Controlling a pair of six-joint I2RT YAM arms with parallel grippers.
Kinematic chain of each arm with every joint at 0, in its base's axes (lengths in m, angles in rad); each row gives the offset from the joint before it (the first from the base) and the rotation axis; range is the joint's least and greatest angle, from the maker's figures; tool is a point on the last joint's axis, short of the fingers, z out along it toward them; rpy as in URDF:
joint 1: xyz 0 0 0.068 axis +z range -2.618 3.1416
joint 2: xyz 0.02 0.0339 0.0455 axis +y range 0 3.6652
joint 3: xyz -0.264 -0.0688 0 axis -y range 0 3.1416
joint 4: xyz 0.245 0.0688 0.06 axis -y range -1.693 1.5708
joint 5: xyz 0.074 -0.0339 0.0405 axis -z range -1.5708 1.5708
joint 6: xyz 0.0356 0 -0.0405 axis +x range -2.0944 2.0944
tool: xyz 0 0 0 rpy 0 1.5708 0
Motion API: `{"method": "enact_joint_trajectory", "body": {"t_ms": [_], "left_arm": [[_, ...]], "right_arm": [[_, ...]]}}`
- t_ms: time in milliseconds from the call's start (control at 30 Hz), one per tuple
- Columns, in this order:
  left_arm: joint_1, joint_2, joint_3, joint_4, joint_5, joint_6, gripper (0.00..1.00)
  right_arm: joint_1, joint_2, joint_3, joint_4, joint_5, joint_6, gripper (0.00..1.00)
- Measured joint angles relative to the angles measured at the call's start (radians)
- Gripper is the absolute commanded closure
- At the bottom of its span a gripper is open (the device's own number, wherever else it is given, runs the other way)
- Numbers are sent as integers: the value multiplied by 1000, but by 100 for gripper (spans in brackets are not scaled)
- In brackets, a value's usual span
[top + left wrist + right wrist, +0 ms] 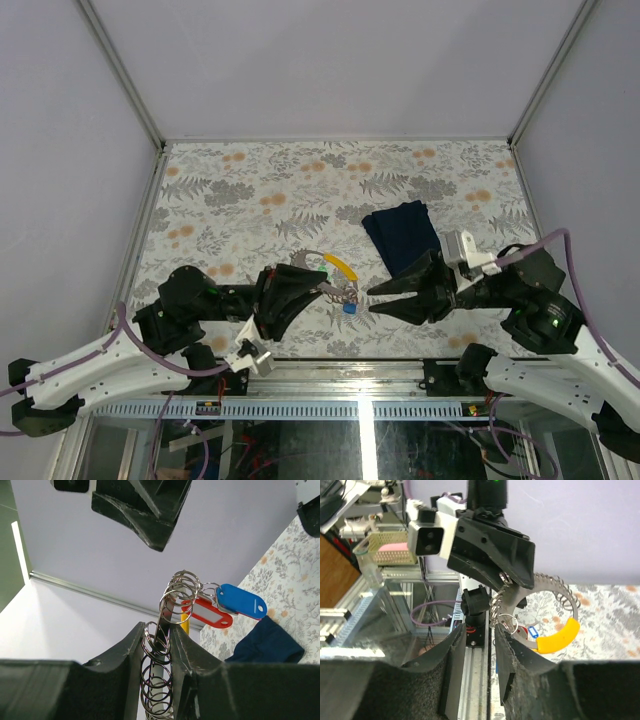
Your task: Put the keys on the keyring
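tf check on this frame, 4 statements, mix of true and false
1. The left pincer is clamped on the keyring. True.
2. The right pincer holds the navy cloth. False: the cloth lies on the table, and the pincer's tips point at the keyring with its jaws apart.
3. A red tag sits on the keyring. True.
4. The blue tag lies on top of the cloth. False: it hangs at the keyring, apart from the cloth.
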Motion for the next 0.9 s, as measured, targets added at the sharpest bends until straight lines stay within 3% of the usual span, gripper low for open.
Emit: {"method": "enact_joint_trajectory", "body": {"t_ms": [500,900], "left_arm": [[0,31,40,-94,-65,146,100],[0,30,45,-117,-70,169,100]], "right_arm": [[0,10,-33,59,396,508,57],[0,83,-33,55,412,701,58]]}}
